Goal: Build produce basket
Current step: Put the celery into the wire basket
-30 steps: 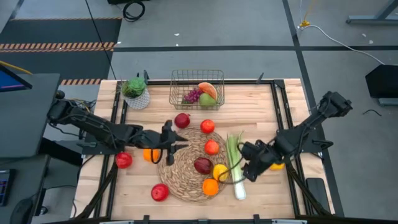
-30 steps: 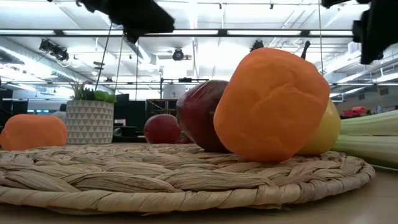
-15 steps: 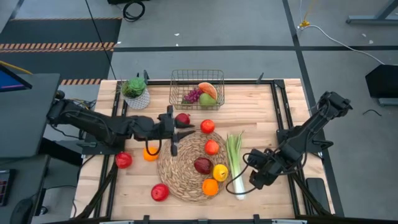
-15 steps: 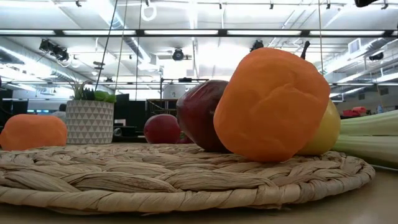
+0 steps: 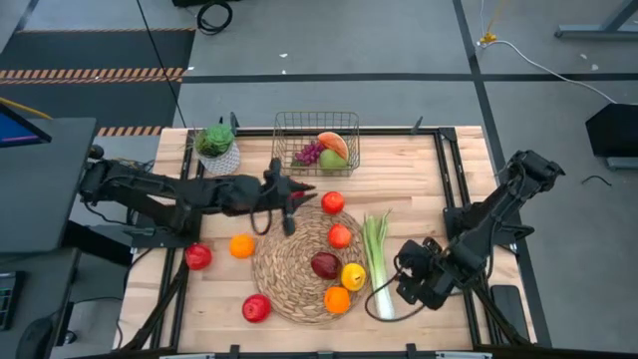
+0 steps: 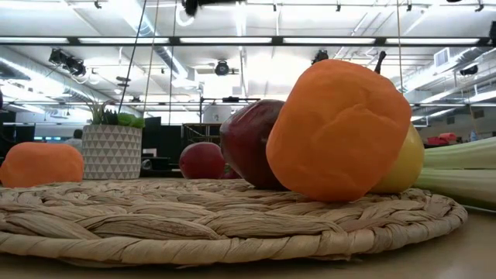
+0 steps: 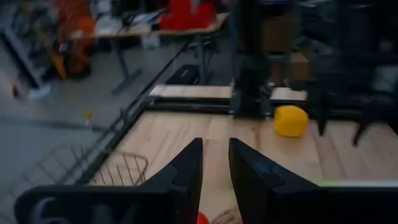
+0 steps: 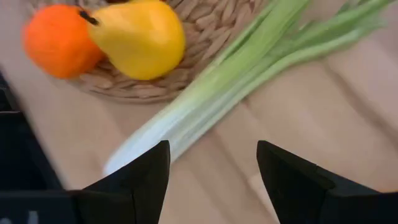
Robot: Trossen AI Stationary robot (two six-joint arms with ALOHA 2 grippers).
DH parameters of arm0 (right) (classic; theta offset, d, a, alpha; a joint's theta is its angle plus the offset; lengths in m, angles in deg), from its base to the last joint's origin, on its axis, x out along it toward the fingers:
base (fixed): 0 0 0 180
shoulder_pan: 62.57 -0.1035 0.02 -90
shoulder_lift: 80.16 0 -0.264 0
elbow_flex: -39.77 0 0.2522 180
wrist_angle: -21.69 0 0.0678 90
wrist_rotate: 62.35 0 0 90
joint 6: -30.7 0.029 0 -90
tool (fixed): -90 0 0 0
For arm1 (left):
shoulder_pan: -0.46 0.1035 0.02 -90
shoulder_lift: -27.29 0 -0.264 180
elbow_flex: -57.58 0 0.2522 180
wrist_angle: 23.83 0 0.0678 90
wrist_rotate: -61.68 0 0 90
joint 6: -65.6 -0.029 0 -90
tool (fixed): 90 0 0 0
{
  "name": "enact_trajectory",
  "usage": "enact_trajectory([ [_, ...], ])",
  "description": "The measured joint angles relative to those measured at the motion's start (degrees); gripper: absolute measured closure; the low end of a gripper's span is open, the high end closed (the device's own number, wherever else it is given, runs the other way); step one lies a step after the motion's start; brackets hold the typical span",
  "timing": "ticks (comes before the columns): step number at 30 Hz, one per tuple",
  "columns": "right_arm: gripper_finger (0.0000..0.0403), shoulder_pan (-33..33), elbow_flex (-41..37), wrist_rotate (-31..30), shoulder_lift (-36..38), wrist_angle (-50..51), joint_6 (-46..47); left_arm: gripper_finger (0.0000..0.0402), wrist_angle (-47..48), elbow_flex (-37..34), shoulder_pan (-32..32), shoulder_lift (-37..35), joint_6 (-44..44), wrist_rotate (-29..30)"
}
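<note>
High view placed the basket (image 5: 316,141) at the far middle of the counter (image 5: 419,175), already holding purple grapes (image 5: 309,154), a green pear (image 5: 333,160) and a watermelon slice (image 5: 333,145). Most of the produce lay outside it: apples, an orange and a yellow pear (image 5: 352,275) on the round straw mat (image 5: 289,284), more apples and an orange (image 5: 241,245) on bare wood, and the leek (image 5: 377,264) just beside the mat's right edge.

The right end effector (image 5: 417,284) hung low just beside the leek's white end, fingers apart and empty; in the right wrist view the leek (image 8: 230,84) lay slanted ahead of those fingers (image 8: 140,180), with the yellow pear (image 8: 138,36) and an orange (image 8: 57,40) close behind it. A closing grip there could have gone wrong in a few ways: caught at one end, the long stalk would likely tip or swing and knock the nearby fruit off the mat; a slightly off approach could have pinched the mat's rim instead.

The left end effector (image 5: 291,195) hovered near the mat's far edge by an apple (image 5: 332,202), its fingers nearly together with only a narrow gap and nothing seen between them. So narrow, it would have shoved a round apple away rather than straddling it.

The leek also looked longer than the basket, so it could have toppled out or tipped the light wire frame.
</note>
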Motion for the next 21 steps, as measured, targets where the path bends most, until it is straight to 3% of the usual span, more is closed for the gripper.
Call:
enact_trajectory([
  [3,0.0157,0.40,-0.04,4.95,-1.16,-1.03,0.33,0.0321,0.43,-0.07,0.63,3.66,1.71,-0.27],
  [12,0.0157,0.21,-0.04,4.03,-7.58,-9.02,-2.73,0.0322,-6.02,-0.08,-2.93,6.25,3.88,-8.37],
  [21,0.0159,4.06,-0.04,8.30,-12.42,-13.65,-7.83,0.0326,-7.28,-0.08,-7.60,6.23,-1.01,-5.23],
])
